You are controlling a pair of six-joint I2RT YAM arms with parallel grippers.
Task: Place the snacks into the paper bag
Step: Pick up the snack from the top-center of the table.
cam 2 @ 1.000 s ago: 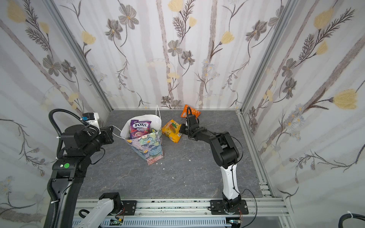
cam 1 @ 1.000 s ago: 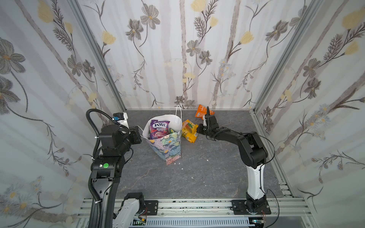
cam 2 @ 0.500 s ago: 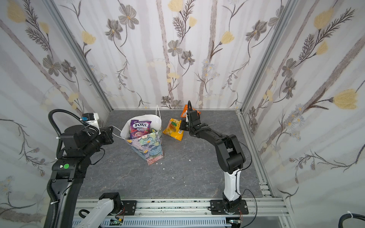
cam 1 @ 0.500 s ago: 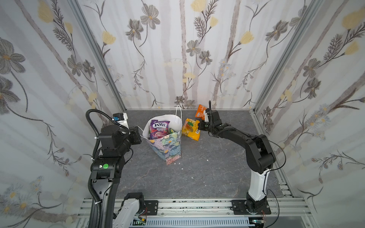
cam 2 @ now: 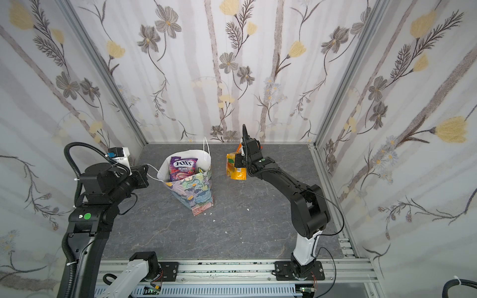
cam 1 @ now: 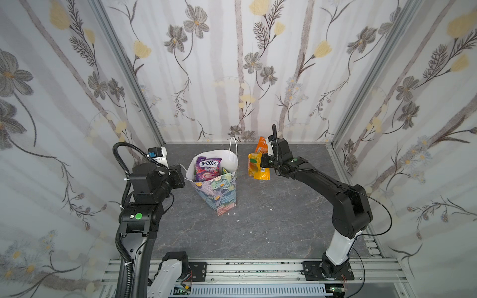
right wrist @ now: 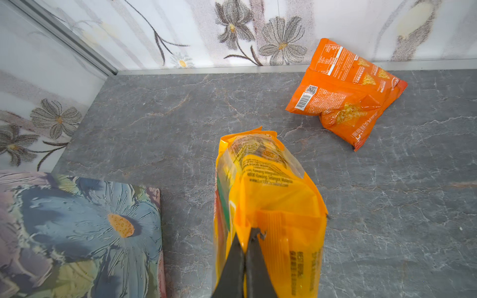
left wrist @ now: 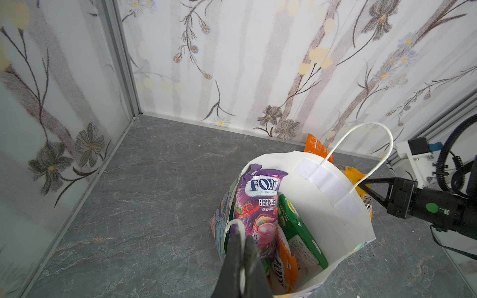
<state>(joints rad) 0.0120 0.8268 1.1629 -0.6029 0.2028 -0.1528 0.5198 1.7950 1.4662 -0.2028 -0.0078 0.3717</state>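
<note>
The paper bag [cam 1: 219, 193] [cam 2: 196, 192] stands open on the grey floor, flowered outside [right wrist: 77, 232] and white inside [left wrist: 333, 224]. In it stand a purple FOX'S packet [cam 1: 207, 167] [left wrist: 258, 201], a green packet [left wrist: 296, 227] and an orange one [left wrist: 286, 258]. My left gripper [left wrist: 241, 240] [cam 1: 180, 175] is shut on the bag's near cord handle [left wrist: 233, 223]. To the right of the bag, my right gripper [right wrist: 246, 237] [cam 1: 263, 162] is shut on the top edge of a yellow packet [right wrist: 271, 185] [cam 1: 255, 169] [cam 2: 235, 167], which hangs from it. An orange packet [right wrist: 346, 90] [cam 1: 260, 144] lies by the back wall.
Flowered walls close the floor in on three sides, with metal corner posts [cam 1: 129, 72]. The bag's far cord handle [cam 1: 233, 147] stands upright. Small white crumbs [cam 1: 238, 220] lie in front of the bag. A metal rail [cam 1: 245, 268] runs along the front edge.
The right arm has drawn the yellow packet up and slightly to the right, and its elbow has swung right. The left arm and the bag have not moved.
</note>
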